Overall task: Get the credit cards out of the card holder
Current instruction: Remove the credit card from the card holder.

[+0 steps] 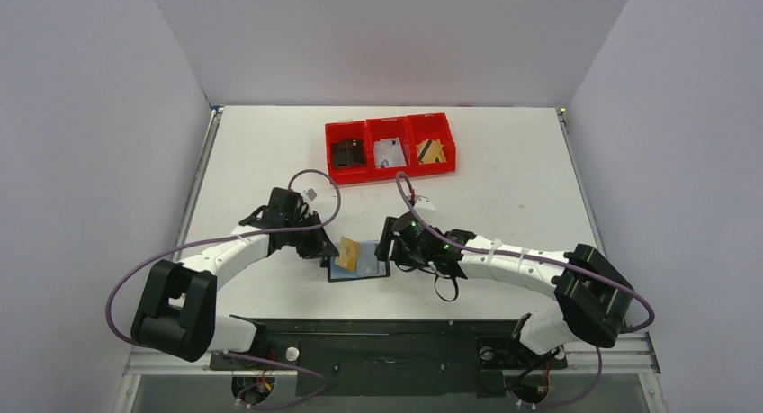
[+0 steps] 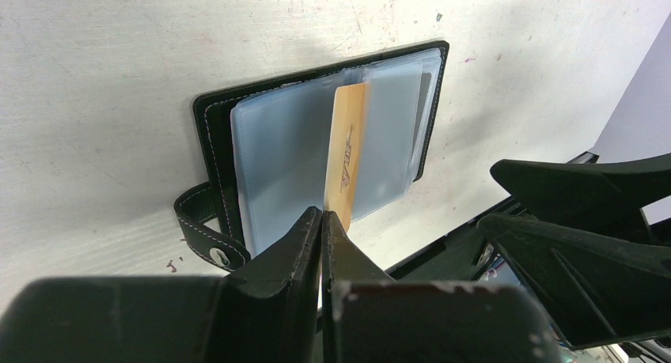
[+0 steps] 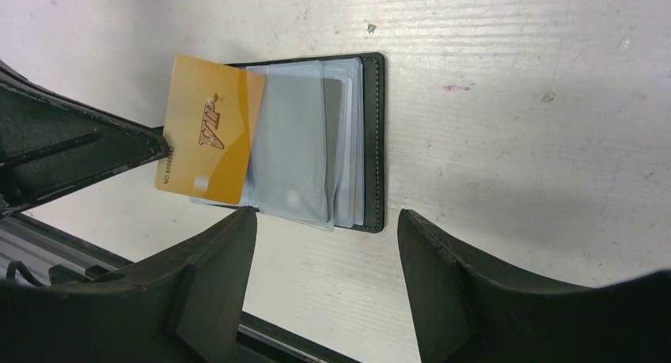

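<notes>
One gold VIP card (image 3: 207, 130) is all I have in hand. My left pincer (image 2: 323, 221) is clenched on its long edge, and the card stands tilted over the open card holder (image 3: 378, 141). The holder lies flat on the counter (image 1: 504, 197) between the two arms, with its clear sleeves (image 3: 293, 141) fanned upward and its snap strap (image 2: 198, 228) out to one side.

From the wrist views I cannot tell whether the card's far edge is free of its sleeve or only resting on it. A darker shape behind the sleeves may be another card waiting.

My right pincer (image 3: 326, 217) is released, with its jaws spread wide. It hovers above the holder's right end and holds nothing.

That worries me, because nothing is pinning the holder down. If the card is caught in a pocket, a lift could drag the whole wallet along or flip the sleeves shut.

The grip is also thin, sitting at one edge of a slick card. A quick swing toward the red bins (image 1: 390, 143) at the far side could let the card pivot or slide out onto the counter.
</notes>
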### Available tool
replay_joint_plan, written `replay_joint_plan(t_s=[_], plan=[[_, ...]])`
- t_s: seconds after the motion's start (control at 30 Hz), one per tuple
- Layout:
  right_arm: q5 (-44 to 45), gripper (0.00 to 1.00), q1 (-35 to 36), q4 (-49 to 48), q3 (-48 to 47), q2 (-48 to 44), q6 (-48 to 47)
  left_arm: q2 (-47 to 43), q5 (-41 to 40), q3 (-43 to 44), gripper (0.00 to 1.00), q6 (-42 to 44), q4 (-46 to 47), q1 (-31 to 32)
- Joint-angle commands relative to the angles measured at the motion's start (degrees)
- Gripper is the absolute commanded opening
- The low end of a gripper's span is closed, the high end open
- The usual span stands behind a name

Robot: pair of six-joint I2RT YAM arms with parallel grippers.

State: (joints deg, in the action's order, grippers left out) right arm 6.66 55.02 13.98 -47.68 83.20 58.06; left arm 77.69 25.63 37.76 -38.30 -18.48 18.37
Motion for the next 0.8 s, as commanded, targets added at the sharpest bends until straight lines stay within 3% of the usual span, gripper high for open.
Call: replay_joint_plan(t_s=[0.0, 0.5, 0.77], plan=[[1.77, 0.62, -1.58, -2.76, 1.05, -3.41, -0.26, -2.56, -0.91, 2.15, 0.00, 0.69, -0.50, -0.44], [-7.02, 0.64, -7.03, -15.12, 7.07, -8.21, 1.19, -8.26, -1.38, 3.96, 0.00, -0.29, -4.16, -0.68], [-12.99, 0.66, -8.08, -31.57, 12.79, -10.59, 6.23, -11.12, 7.99, 1.93, 0.00, -9.60, 6.80, -2.02]])
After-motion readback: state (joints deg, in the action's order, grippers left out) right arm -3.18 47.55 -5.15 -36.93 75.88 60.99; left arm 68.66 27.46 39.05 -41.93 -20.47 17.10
